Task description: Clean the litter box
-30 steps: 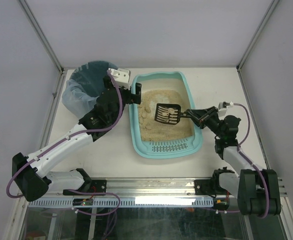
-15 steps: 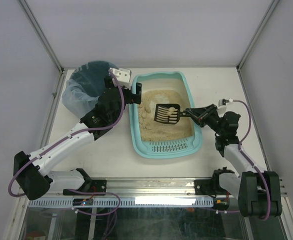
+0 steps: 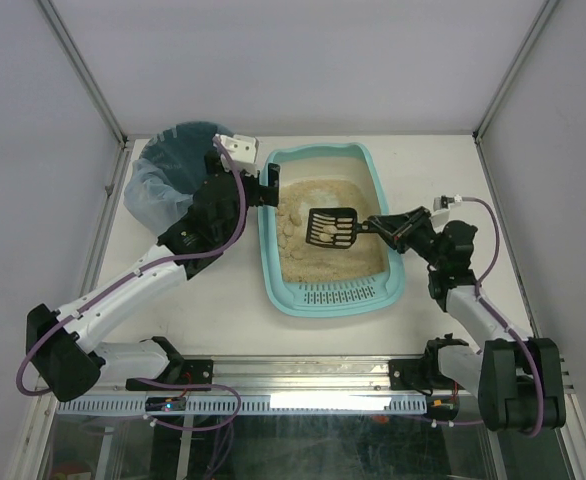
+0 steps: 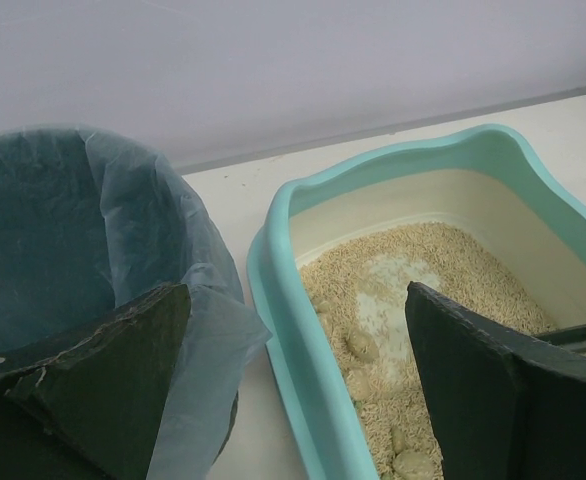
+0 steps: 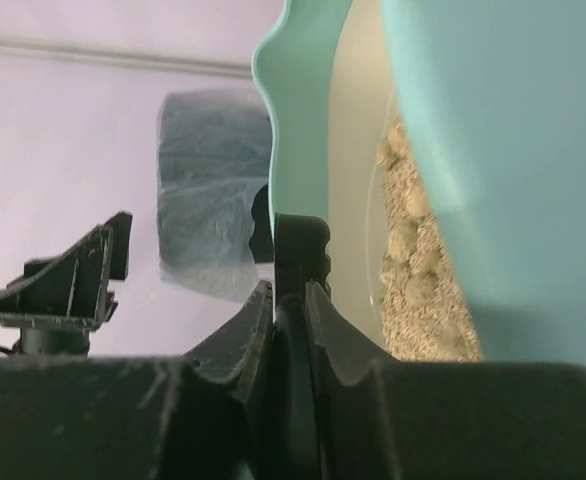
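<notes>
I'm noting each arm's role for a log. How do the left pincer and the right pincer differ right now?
The left pincer stands wide open and empty; the right pincer is shut on the black scoop by its handle. The left pincer straddles the left rim of the litter box, next to the bin; the right pincer sits at the right rim, its scoop over the litter. Both are at the litter box.

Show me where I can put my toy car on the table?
Bare table lies beyond the right arm, right of the litter box, and in front of its grated end. It's crowded on the left, where the bin and left arm sit beside the box, and over the litter, where the scoop hangs.
</notes>
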